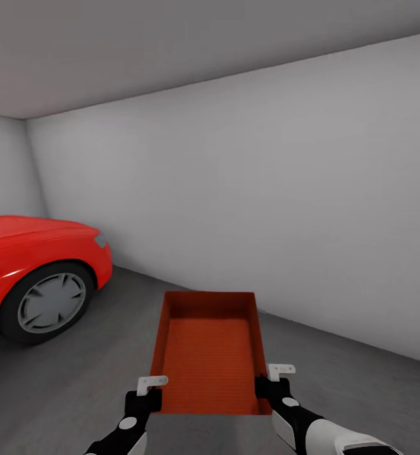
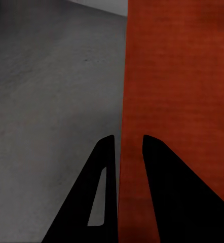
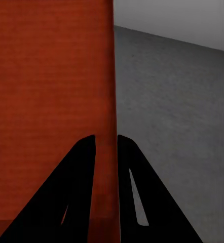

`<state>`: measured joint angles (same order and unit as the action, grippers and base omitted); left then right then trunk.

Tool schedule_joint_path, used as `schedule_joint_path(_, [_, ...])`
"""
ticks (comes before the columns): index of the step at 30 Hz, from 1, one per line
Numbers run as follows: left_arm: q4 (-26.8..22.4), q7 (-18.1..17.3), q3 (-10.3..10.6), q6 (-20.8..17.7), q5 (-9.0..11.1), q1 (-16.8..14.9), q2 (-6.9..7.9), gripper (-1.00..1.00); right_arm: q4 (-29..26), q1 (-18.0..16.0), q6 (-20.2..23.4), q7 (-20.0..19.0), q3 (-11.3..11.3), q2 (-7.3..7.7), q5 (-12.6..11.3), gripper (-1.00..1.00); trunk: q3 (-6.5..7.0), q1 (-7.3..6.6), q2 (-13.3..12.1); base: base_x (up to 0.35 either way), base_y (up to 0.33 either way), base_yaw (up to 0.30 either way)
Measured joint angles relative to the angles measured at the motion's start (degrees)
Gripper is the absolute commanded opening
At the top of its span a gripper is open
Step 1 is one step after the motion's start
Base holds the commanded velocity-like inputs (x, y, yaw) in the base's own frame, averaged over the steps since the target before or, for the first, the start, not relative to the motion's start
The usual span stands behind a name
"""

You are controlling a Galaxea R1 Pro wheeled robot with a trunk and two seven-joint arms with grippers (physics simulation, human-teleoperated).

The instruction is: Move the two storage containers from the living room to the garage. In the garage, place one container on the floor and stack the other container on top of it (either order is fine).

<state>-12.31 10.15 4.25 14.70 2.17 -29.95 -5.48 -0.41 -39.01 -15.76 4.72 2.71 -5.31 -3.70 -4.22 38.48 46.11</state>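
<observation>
**Between both arms, one container carried into the garage**

Out ahead of the trunk, the storage container (image 1: 210,351) hangs level above the floor (image 1: 355,404), open side up and empty. The left end effector (image 1: 148,387) pinches one long wall near the container's near corner, and the right end effector (image 1: 274,374) pinches the opposite wall at the matching spot. Each wrist view shows a thin orange wall running between two dark fingers (image 2: 104,192) (image 3: 79,192), one finger inside the bin and one outside, both narrowed onto that wall. Gripping both sides likely keeps the bin from tipping or twisting.

Only one container is visible, so this one probably goes down as the base or awaits its partner. A red car (image 1: 39,278) stands off to the left, well apart from the bin. A pale grey wall (image 1: 267,189) runs along the right and ahead. Bare concrete lies directly below and forward, so lowering straight down looks unobstructed.
</observation>
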Motion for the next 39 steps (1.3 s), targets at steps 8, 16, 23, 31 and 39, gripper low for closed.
schedule_joint_path(8, [0.0,0.0,0.0,0.0,0.0,0.0,0.00,-1.00,0.0,0.0,0.0,0.0,0.0,0.00,0.0,-1.00,0.00,0.00,0.0,0.321,0.094,-0.274])
schedule_joint_path(16, [0.0,0.0,0.0,0.0,0.0,0.0,0.00,-1.00,0.0,0.0,0.0,0.0,0.0,0.00,0.0,-1.00,0.00,0.00,0.0,0.321,0.142,-0.274])
schedule_joint_path(23, [0.0,0.0,0.0,0.0,0.0,0.0,0.00,-1.00,0.0,0.0,0.0,0.0,0.0,0.00,0.0,-1.00,0.00,0.00,0.0,0.321,0.146,-0.274])
schedule_joint_path(31, [0.0,0.0,0.0,0.0,0.0,0.0,0.00,-1.00,0.0,0.0,0.0,0.0,0.0,0.00,0.1,-1.00,0.00,0.00,0.0,0.321,0.148,-0.274])
schedule_joint_path(39, [0.0,0.0,-0.1,0.0,-0.1,0.0,0.01,-1.00,0.0,0.0,0.0,0.0,0.0,-0.01,0.0,-1.00,0.00,0.00,0.0,0.321,0.129,-0.080])
